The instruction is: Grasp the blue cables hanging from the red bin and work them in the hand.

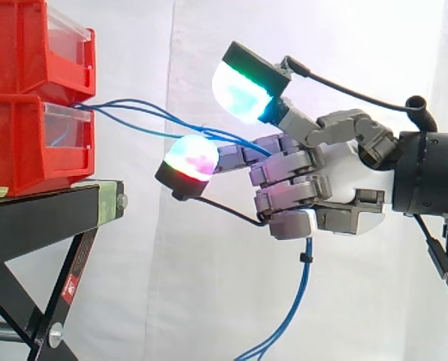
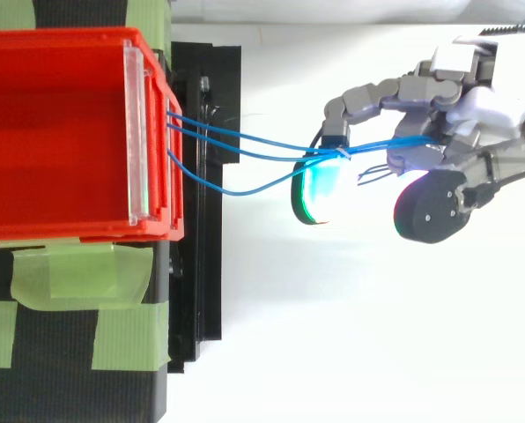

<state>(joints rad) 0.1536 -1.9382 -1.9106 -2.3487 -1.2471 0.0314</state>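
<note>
Several thin blue cables (image 1: 156, 120) come out of the front of the lower red bin (image 1: 36, 143) and run rightward through the air into my hand (image 1: 337, 188). Its curled fingers close round the strands, and the cables leave below the palm as a hanging bundle (image 1: 303, 293). One finger sticks out toward the bin with a pad (image 1: 190, 158) glowing just under the strands. Another pad (image 1: 243, 90) is raised above them. From above, the cables (image 2: 245, 145) fan from the bin's front wall (image 2: 157, 132) and gather at a small white tie beside the hand (image 2: 474, 115).
A second red bin (image 1: 36, 45) is stacked on the lower one. Both rest on a black stand (image 1: 43, 218) patched with green tape (image 2: 77, 273). A slanted stand leg (image 1: 59, 301) descends at lower left. A white curtain hangs behind.
</note>
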